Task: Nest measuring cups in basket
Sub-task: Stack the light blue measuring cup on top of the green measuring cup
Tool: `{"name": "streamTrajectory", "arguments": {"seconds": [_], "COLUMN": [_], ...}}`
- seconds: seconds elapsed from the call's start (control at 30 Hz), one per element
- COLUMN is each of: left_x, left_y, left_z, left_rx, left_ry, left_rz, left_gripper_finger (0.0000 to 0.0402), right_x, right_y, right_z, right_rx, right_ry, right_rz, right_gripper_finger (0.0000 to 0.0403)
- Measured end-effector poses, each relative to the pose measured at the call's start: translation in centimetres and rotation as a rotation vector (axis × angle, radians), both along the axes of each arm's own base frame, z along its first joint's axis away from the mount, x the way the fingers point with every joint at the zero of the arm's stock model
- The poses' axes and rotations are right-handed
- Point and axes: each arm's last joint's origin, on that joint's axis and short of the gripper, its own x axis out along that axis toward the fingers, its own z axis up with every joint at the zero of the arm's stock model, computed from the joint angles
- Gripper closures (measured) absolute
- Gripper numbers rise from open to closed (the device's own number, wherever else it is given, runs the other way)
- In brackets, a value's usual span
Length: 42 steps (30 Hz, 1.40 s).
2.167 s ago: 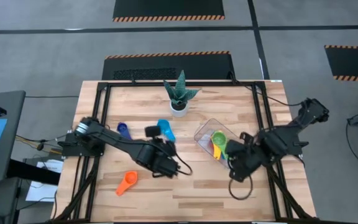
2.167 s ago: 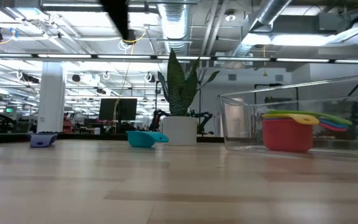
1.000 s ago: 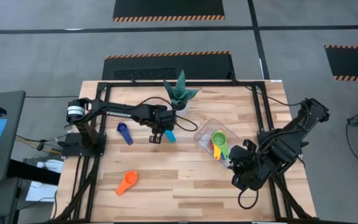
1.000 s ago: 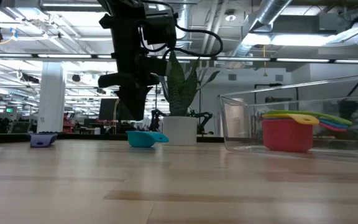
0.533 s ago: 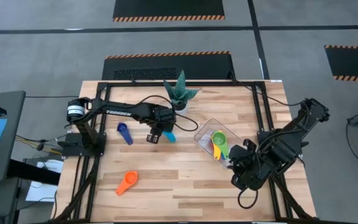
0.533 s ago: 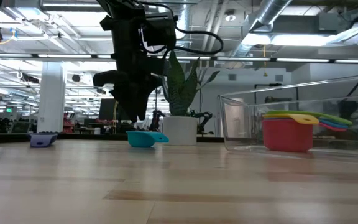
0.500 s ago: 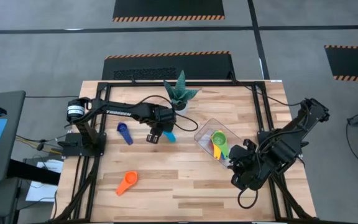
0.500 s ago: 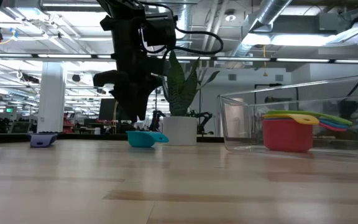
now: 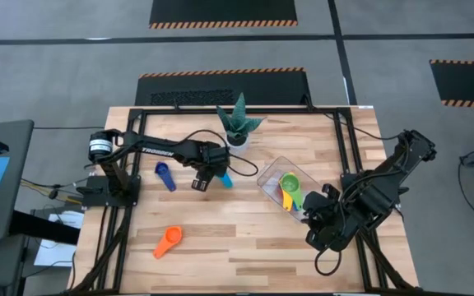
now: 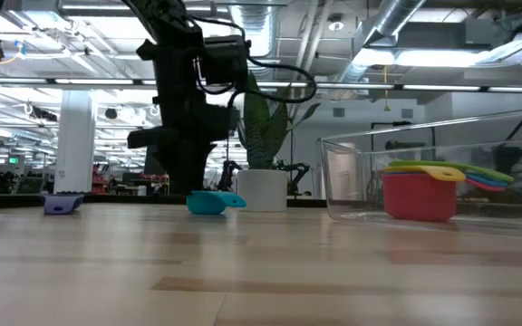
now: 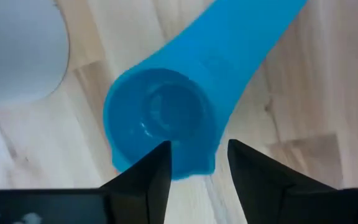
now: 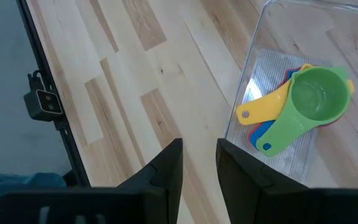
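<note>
A pale wooden table in a workshop hall carries the scene. From above, the light blue cup is mostly hidden under the left gripper; the left wrist view shows its round bowl and part of its flat handle, mouth up, its rim between the parted fingers. The clear basket near the right gripper holds stacked cups, green cup topmost. The right fingers are held slightly apart, gripping nothing.
</note>
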Motion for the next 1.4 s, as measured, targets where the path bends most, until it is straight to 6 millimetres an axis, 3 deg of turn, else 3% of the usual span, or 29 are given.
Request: {"name": "streamTrajectory", "arguments": {"seconds": [0.33,0.53,0.67,0.83,0.97,1.07,1.17,1.3,1.4], "left_x": [-0.4,-0.7,-0.7,-0.7,-0.3,0.6,2.4,4.8,6.3], "left_y": [-0.3,-0.1,-0.3,-0.6,-1.1,-2.1,-3.3,-5.7,-7.7], "left_z": [-2.0,-2.3,-2.3,-2.3,-1.9,-1.0,1.3,5.7,9.8], "left_rx": [-0.063,-0.027,-0.039,-0.13,-0.251,-0.368,-0.496,-0.562,-0.543], "left_ry": [-0.064,-0.067,-0.071,-0.086,-0.124,-0.148,-0.217,-0.34,-0.472], "left_rz": [-0.048,0.078,0.089,0.166,0.272,0.324,0.311,0.225,0.13], "left_gripper_finger": [0.0253,0.0257,0.0296,0.0388,0.0397,0.0399,0.0399,0.04,0.04], "right_x": [0.0,0.0,0.0,0.0,0.0,0.0,0.0,-0.3,-0.7], "right_y": [0.0,0.0,0.0,0.0,0.0,0.0,0.0,0.3,0.9], "right_z": [0.0,0.0,0.0,0.0,0.0,0.0,0.0,0.2,1.8], "right_rx": [0.001,0.009,0.009,0.01,0.006,0.007,0.012,-0.01,-0.016], "right_ry": [0.001,0.008,0.008,0.009,0.009,0.011,0.015,0.013,-0.048], "right_rz": [0.0,0.004,0.004,0.005,0.011,0.012,0.016,0.069,0.183], "right_gripper_finger": [0.0283,0.0283,0.0283,0.0283,0.0283,0.0283,0.0283,0.0283,0.0283]}}
